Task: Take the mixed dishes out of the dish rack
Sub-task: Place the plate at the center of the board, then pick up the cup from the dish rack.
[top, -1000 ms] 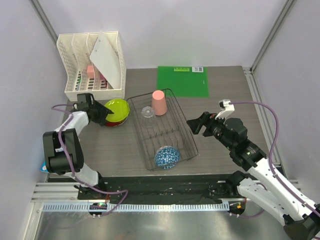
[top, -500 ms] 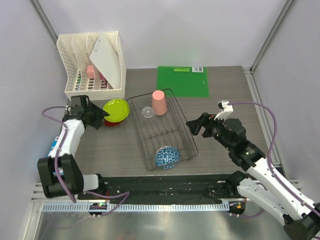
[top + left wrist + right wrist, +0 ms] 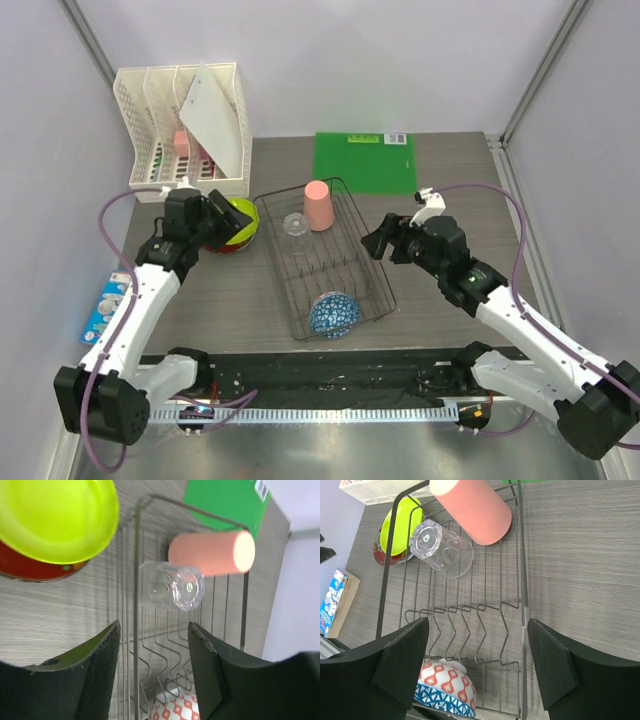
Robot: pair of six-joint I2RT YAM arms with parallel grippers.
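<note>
The left gripper (image 3: 153,630) is partly open and the right gripper (image 3: 476,630) is wide open. Both are empty, one at each side of the rack (image 3: 522,580). Inside it the glass (image 3: 442,547) and the pink cup (image 3: 472,507) stand upside down, and the bowl (image 3: 447,687) is at the near end. The glass looks slippery and fragile; I would grip it gently across its side wall.

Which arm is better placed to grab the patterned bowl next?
Likely right. The open right gripper sits at the dish rack's right edge, nearer the bowl; the left gripper is by the plates, farther away.
</note>
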